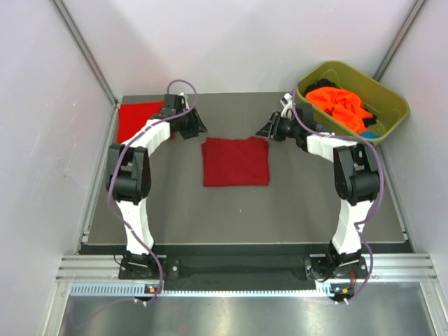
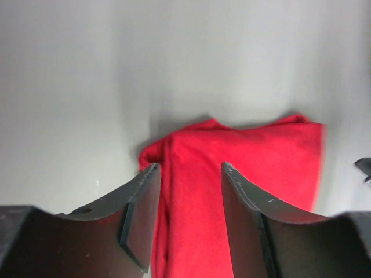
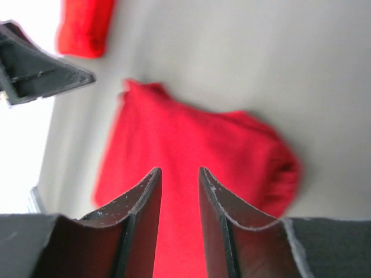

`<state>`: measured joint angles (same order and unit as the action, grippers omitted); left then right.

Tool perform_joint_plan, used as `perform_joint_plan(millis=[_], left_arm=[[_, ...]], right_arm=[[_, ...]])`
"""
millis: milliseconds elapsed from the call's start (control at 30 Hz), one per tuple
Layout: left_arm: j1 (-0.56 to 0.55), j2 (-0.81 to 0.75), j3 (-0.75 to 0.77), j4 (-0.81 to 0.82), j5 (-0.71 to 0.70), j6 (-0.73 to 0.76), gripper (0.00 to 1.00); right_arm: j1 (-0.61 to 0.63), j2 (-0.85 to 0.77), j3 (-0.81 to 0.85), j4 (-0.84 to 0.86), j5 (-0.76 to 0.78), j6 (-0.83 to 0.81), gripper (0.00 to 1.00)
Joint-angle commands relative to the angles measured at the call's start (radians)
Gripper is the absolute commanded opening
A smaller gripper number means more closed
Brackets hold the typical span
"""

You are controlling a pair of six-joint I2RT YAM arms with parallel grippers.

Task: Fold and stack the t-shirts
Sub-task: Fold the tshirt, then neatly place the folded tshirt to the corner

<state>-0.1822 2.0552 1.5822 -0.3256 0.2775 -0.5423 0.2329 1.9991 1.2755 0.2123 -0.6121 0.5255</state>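
- The dark crimson t-shirt [image 1: 236, 161] lay folded into a near-square, flat on the dark worktop [image 1: 301, 203], about midway between the two arms and a little toward the far side.
- The left hand [image 1: 192, 126] hung near that shirt's far-left corner, just off the cloth in the overhead view. It was not touching the worktop.
- In the left wrist view, the left hand [image 2: 188, 220] had its jaws moderately wide apart. The folded crimson t-shirt [image 2: 243, 174] showed through the gap and beyond it, and nothing was gripped.
- The right hand [image 1: 268, 130] hung near the shirt's far-right corner, likewise just outside the edge in the overhead view.
- In the right wrist view, the right hand [image 3: 179, 214] had its jaws only narrowly parted. The crimson t-shirt [image 3: 197, 150] was spread below and past them, with no cloth pinched between them.
- The left hand [image 3: 35, 69] also showed at the upper left of the right wrist view.
- The brighter red t-shirt [image 1: 140, 119] lay folded in the far-left corner of the worktop, partly hidden by the left arm. It also appeared in the right wrist view [image 3: 84, 26].
- The orange t-shirts [image 1: 339, 103] sat bunched in the olive-green tub [image 1: 400, 110] at the far right.
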Motion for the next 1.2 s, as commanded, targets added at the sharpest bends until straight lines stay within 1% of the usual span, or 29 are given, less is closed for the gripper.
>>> perform_joint_plan(millis=[0, 67, 133, 200, 267, 333, 367, 400, 433, 533, 600, 633, 700, 900, 933, 967, 1033, 1167], left_arm=[[0.024, -0.144, -0.072, -0.009, 0.048, 0.035, 0.52], [0.044, -0.178, -0.131, 0.016, 0.148, 0.028, 0.52], [0.050, -0.204, -0.206, 0.025, 0.227, 0.025, 0.52], [0.050, -0.224, -0.279, 0.039, 0.244, 0.039, 0.52], [0.050, -0.236, -0.312, 0.030, 0.259, 0.054, 0.54], [0.050, -0.231, -0.332, -0.004, 0.270, 0.079, 0.55], [0.050, -0.230, -0.338, -0.012, 0.276, 0.087, 0.56], [0.050, -0.228, -0.349, -0.019, 0.273, 0.100, 0.58], [0.050, -0.222, -0.355, -0.026, 0.270, 0.105, 0.59], [0.052, -0.201, -0.361, -0.030, 0.278, 0.113, 0.62], [0.050, -0.184, -0.355, -0.035, 0.295, 0.120, 0.66], [0.052, -0.164, -0.350, -0.044, 0.295, 0.126, 0.67], [0.050, -0.142, -0.337, -0.064, 0.292, 0.148, 0.69], [0.052, -0.090, -0.304, -0.024, 0.307, 0.180, 0.71], [0.050, -0.081, -0.295, -0.018, 0.313, 0.186, 0.73], [0.052, -0.072, -0.281, -0.010, 0.321, 0.192, 0.75], [0.052, -0.046, -0.262, -0.004, 0.328, 0.199, 0.77], [0.052, -0.003, -0.220, -0.020, 0.293, 0.205, 0.76]], right_arm=[[0.057, -0.105, -0.030, 0.016, -0.087, -0.001, 0.33], [0.103, -0.121, -0.082, 0.083, -0.142, 0.040, 0.32], [0.156, -0.123, -0.128, 0.127, -0.162, 0.068, 0.29], [0.195, -0.114, -0.145, 0.166, -0.187, 0.085, 0.29], [0.239, -0.079, -0.175, 0.217, -0.233, 0.112, 0.29], [0.255, -0.022, -0.226, 0.329, -0.265, 0.157, 0.27], [0.253, -0.004, -0.251, 0.379, -0.290, 0.212, 0.27], [0.253, 0.013, -0.274, 0.472, -0.297, 0.235, 0.26], [0.252, 0.045, -0.306, 0.499, -0.302, 0.251, 0.26], [0.252, 0.107, -0.297, 0.460, -0.299, 0.237, 0.25], [0.252, 0.122, -0.291, 0.431, -0.284, 0.205, 0.25], [0.252, 0.128, -0.282, 0.396, -0.278, 0.185, 0.25], [0.252, 0.124, -0.274, 0.384, -0.282, 0.177, 0.25], [0.252, 0.030, -0.249, 0.276, -0.282, 0.131, 0.27], [0.252, -0.006, -0.245, 0.257, -0.281, 0.119, 0.27], [0.252, -0.023, -0.242, 0.234, -0.279, 0.117, 0.29], [0.252, -0.078, -0.242, 0.223, -0.273, 0.117, 0.31], [0.253, -0.152, -0.240, 0.196, -0.264, 0.116, 0.36]])
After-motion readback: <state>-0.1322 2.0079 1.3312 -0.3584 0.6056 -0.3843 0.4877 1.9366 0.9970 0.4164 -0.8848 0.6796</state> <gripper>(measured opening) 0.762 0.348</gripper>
